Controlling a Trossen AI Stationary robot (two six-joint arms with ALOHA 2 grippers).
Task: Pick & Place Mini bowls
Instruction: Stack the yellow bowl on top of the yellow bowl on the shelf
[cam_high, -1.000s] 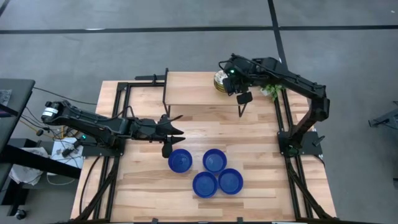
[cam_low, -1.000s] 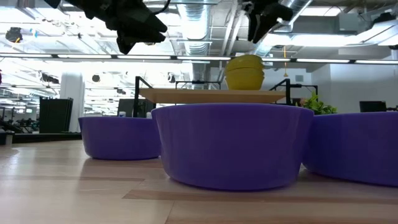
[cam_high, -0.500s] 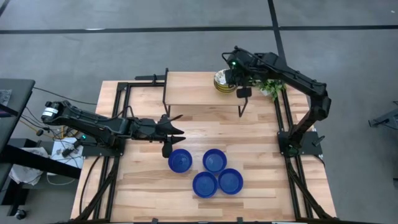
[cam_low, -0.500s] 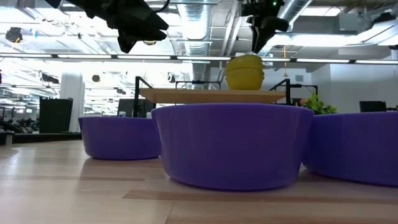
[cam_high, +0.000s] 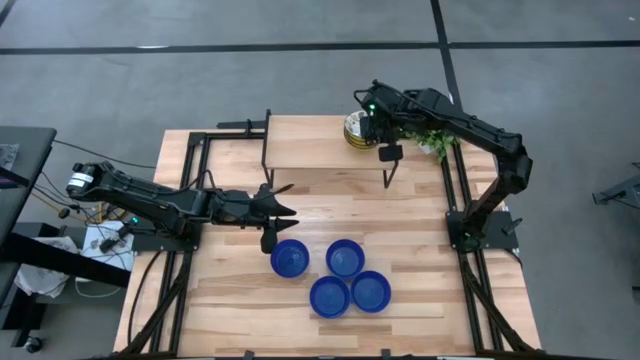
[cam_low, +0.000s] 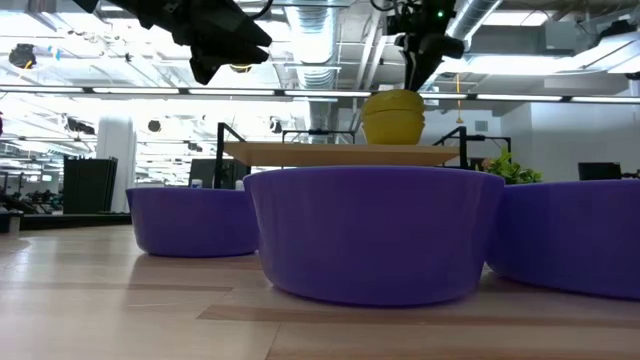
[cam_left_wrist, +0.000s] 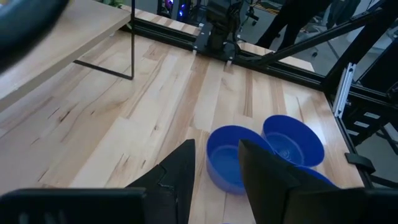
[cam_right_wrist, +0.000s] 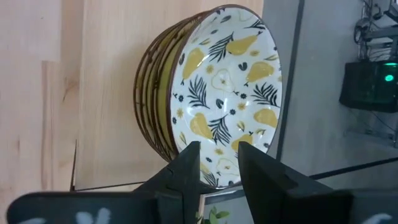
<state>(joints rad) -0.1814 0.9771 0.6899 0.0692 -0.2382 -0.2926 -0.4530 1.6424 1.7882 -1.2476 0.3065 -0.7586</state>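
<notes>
Four cobalt blue mini bowls (cam_high: 345, 257) sit upright on their bases in a cluster on the table's near half, and fill the low view (cam_low: 372, 232). The patterned mini bowls are nested in a stack (cam_high: 356, 131) on a raised wooden shelf (cam_high: 315, 150); the top one shows yellow pears and dark leaves (cam_right_wrist: 227, 87). My right gripper (cam_high: 366, 126) hovers open right over the stack, fingers (cam_right_wrist: 186, 163) pointing down over the top bowl's rim; whether they touch it, I cannot tell. My left gripper (cam_high: 287, 211) is open, raised above the table beside the leftmost blue bowl (cam_left_wrist: 231, 155).
The shelf stands on thin black legs (cam_high: 387, 177) over the table's far half. A green plant (cam_high: 436, 146) sits at the shelf's right end. Black frame rails (cam_high: 196, 165) run along the table's left and right sides. Bare wood lies between the shelf and the blue bowls.
My right gripper has come down a little over the stack of patterned bowls, close to its top. The left arm and all bowls have kept still.
</notes>
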